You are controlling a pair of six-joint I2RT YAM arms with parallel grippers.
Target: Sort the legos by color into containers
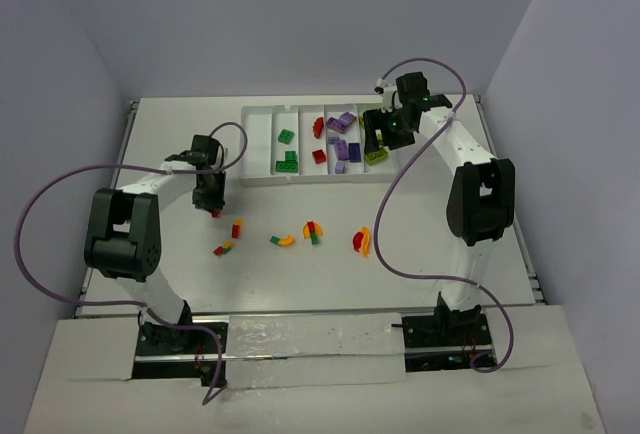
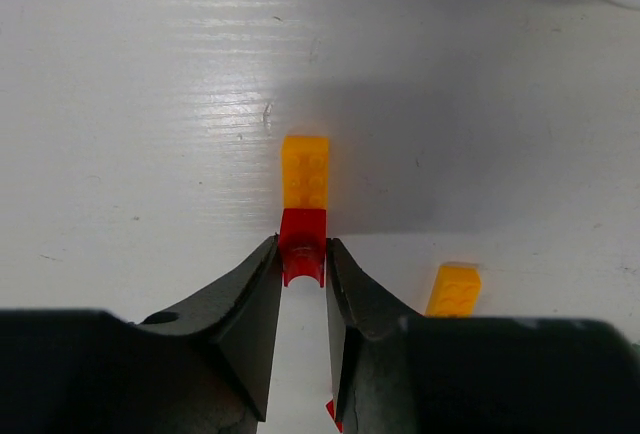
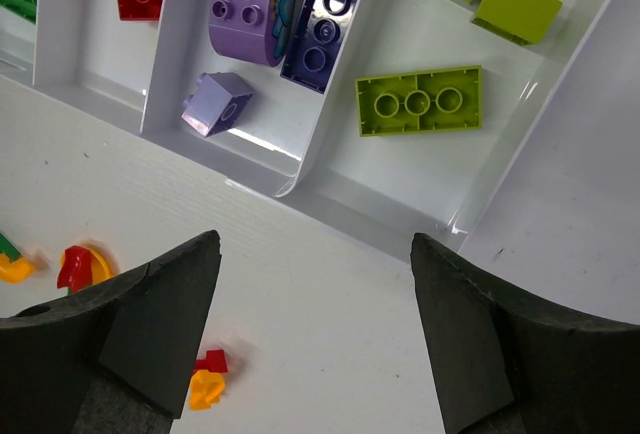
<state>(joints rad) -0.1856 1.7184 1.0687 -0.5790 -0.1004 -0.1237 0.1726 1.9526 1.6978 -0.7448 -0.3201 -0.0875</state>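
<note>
The left hand (image 2: 301, 259) pinches a red brick (image 2: 302, 234) toward the surface's left edge, near the left end of the tray (image 1: 262, 144). An orange brick (image 2: 305, 171) touches its far end, perhaps clipped on: lifted together, 2 colours could land in 1 compartment. Only the fingertips hold it, so it may slip. The right hand (image 3: 315, 284) hangs open at the tray's lime compartment. Other loose legos (image 1: 313, 231) lie mid-surface.
</note>
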